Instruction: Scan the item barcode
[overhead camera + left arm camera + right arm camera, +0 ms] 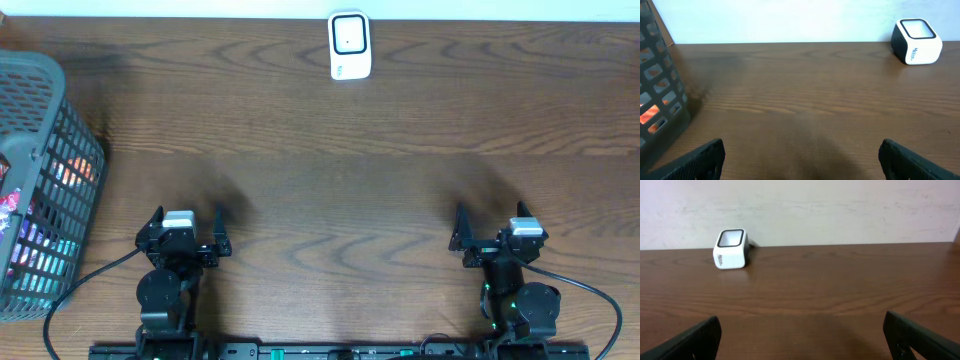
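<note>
White scanner (350, 45) sat far centre on table (320, 150), grey basket (75, 125) far left w/ colourful items (42, 245) inside, poss. packets, L gripper (187, 224) and R gripper (492, 228) near edge, both jaws wide apart, holding nothing

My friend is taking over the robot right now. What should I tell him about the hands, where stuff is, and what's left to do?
Left gripper: open, empty, low over the table at the near edge.
Right gripper: open, empty, same on its side.
Scanner: white box at the far edge, middle of the table, window facing up.
Basket: grey mesh, on the left arm's side, with colourful items showing through the mesh.
Done: nothing that shows; no item is out of the basket.
Left: take one item out, find its barcode, hold it to the scanner's window.
</note>
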### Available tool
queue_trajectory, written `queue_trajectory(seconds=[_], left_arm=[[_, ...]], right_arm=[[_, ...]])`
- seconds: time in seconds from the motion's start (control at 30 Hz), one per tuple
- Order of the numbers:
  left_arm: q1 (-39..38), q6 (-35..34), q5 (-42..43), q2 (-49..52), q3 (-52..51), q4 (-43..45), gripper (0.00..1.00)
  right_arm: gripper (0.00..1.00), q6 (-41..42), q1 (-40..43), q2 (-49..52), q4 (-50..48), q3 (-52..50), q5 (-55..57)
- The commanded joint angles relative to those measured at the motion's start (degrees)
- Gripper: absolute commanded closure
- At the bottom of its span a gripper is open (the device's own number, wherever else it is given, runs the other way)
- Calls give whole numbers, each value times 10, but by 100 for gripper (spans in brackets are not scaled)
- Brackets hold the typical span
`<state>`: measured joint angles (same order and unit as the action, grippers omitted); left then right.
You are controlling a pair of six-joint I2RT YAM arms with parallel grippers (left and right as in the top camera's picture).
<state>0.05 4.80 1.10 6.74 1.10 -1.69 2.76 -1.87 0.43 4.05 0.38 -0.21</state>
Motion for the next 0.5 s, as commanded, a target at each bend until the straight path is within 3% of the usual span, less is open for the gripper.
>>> queue_trajectory(seconds=[0.0, 0.3, 0.4, 0.47], left_arm=[[0, 8, -20, -1, -8, -26, 2], [0, -7, -3, -1, -8, -19, 2], [0, -236, 340, -1, -8, -5, 2], [0, -327, 469, -1, -8, 3, 2]], right_arm=[[1, 6, -3, 0, 2, -1, 1], [1, 6, -3, 0, 2, -1, 1], [1, 6, -3, 0, 2, -1, 1], [1, 6, -3, 0, 3, -1, 1]])
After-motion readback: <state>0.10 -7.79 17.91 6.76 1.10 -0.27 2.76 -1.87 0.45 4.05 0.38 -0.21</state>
